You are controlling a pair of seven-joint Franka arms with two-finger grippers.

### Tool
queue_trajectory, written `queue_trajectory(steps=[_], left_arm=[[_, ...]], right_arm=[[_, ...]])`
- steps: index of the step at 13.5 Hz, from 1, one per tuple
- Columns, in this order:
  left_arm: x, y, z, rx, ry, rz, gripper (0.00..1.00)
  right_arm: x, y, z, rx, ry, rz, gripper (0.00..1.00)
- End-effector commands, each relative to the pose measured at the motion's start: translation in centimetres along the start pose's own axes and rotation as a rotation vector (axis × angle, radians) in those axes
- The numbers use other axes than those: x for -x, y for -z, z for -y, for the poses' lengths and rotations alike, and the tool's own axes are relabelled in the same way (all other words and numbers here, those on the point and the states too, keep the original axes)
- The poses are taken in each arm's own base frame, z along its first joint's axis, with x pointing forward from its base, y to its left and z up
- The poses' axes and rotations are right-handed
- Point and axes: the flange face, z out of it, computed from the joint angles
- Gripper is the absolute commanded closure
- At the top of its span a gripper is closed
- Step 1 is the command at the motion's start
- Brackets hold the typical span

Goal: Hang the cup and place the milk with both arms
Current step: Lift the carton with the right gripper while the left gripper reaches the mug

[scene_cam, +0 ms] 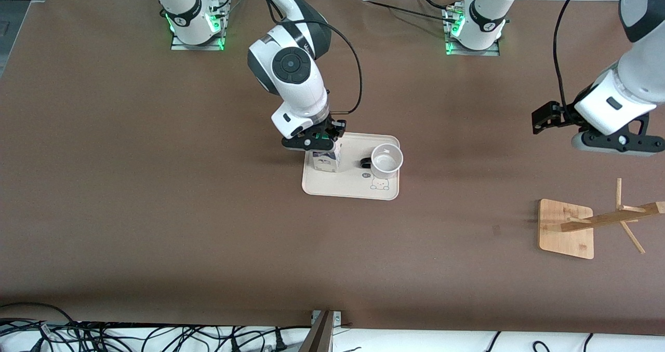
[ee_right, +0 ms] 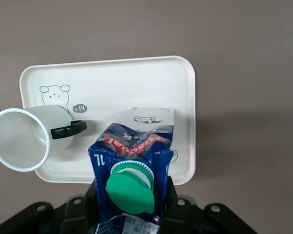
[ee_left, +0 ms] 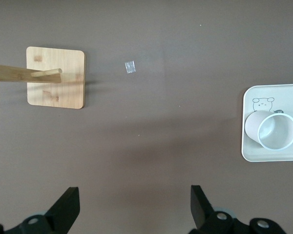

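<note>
The milk (scene_cam: 326, 161) is a blue and white carton with a green cap (ee_right: 131, 187). It is upright at the end of the cream tray (scene_cam: 347, 188) toward the right arm. My right gripper (scene_cam: 316, 140) is shut on the carton's top, with the fingers on both sides (ee_right: 132, 200). I cannot tell whether the carton rests on the tray or is just lifted. The white cup (scene_cam: 387, 160) stands on the same tray beside the milk, mouth up, its black handle (ee_right: 68, 129) pointing toward the carton. My left gripper (ee_left: 134, 209) is open and empty, up over bare table.
A wooden cup rack (scene_cam: 602, 221) with a square base (scene_cam: 566, 228) and slanted pegs stands toward the left arm's end, nearer the front camera than the tray. A small clear scrap (ee_left: 130, 67) lies on the brown table beside the rack's base.
</note>
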Motion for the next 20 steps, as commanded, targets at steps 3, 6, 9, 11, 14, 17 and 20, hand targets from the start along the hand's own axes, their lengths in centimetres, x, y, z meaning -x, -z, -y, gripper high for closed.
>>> queue_trajectory(steps=[3, 6, 9, 11, 14, 17, 20], left_arm=[[-2.0, -3.2, -5.0, 0.007, -0.317, 0.063, 0.00], [-2.8, -7.3, -8.0, 0.036, -0.627, 0.129, 0.00], [-3.6, -12.1, -10.5, 0.076, -0.796, 0.200, 0.00], [-3.8, -15.3, -14.1, 0.106, -0.848, 0.239, 0.00], [-2.2, -19.2, -24.1, 0.056, -0.792, 0.269, 0.00], [-1.1, -22.8, -30.5, -0.064, -0.681, 0.227, 0.00], [0.1, -26.2, -34.1, -0.168, -0.701, 0.219, 0.00]], right_arm=[[-2.2, 6.4, -3.9, 0.035, 0.049, 0.033, 0.48], [-6.2, 8.6, -9.7, 0.043, 0.117, 0.063, 0.48], [-10.5, 9.0, -16.7, 0.043, 0.176, 0.110, 0.48], [-12.7, 8.8, -21.7, 0.075, 0.223, 0.137, 0.48], [-15.1, 8.2, -29.2, 0.109, 0.285, 0.163, 0.48], [-15.8, 7.2, -32.8, 0.121, 0.307, 0.177, 0.48], [-16.5, 4.8, -36.6, 0.106, 0.322, 0.153, 0.48]])
